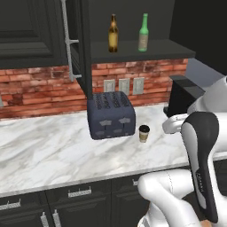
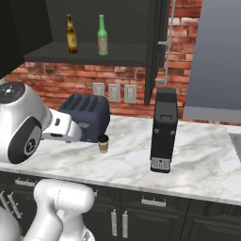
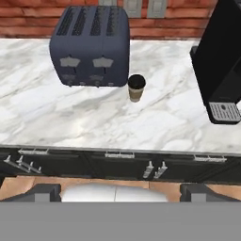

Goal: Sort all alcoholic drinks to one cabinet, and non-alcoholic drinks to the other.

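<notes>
End effector [image 3: 120, 190]: fingers spread wide, empty, above the cabinet fronts. White marble tabletop [image 3: 56, 117]: one tan paper cup with dark lid [image 3: 136, 87], just beside a dark blue four-slot toaster [image 3: 92, 44]. Open upper cabinet shelf [image 1: 133, 48]: amber-brown glass bottle [image 1: 113, 33], green glass bottle [image 1: 143, 33], upright, apart.

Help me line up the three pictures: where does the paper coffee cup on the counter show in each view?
Left base view: coffee cup right of centre, by the toaster's front right corner.
Right base view: cup left of centre, right of the toaster.
Hand view: cup above centre.
Shared landmark: the toaster.
</notes>
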Available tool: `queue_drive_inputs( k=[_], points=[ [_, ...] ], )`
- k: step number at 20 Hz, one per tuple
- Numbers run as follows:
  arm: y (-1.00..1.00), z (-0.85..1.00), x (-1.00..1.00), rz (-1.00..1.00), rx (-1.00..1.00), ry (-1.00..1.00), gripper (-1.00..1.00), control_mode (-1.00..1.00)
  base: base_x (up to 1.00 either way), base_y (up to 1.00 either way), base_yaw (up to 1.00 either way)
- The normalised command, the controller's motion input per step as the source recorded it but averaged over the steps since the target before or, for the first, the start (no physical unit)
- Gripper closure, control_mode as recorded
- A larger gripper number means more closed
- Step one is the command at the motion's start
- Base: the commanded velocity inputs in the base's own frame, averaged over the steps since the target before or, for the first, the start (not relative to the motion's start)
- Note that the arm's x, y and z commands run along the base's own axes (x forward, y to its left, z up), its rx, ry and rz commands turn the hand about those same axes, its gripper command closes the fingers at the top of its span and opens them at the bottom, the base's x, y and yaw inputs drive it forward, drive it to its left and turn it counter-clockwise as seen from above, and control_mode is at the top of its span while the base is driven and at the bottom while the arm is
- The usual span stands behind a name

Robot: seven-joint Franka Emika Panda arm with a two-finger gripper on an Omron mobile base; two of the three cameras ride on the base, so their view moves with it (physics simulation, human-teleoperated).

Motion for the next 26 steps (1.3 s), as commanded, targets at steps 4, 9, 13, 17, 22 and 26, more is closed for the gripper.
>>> queue_drive_inputs(
  k=[4,9,13,17,22,26],
  points=[
    [0.01,-0.32,0.41,-0.02,0.01,0.00,-1.00,-1.00,0.00,0.00,0.00],
    [0.01,-0.32,0.47,-0.05,0.00,0.00,-1.00,-1.00,0.00,0.00,0.00],
    [0.00,-0.33,0.49,-0.07,0.00,0.00,-1.00,-1.00,0.00,0.00,0.00],
    [0.00,-0.36,0.45,-0.05,0.00,0.00,-1.00,-1.00,0.00,0.00,0.00],
    [0.00,-0.34,0.42,0.00,-0.02,0.01,-1.00,-1.00,0.00,0.00,0.00],
    [0.00,-0.29,0.34,0.00,-0.01,0.01,-1.00,-1.00,0.00,0.00,0.00]
  ],
)
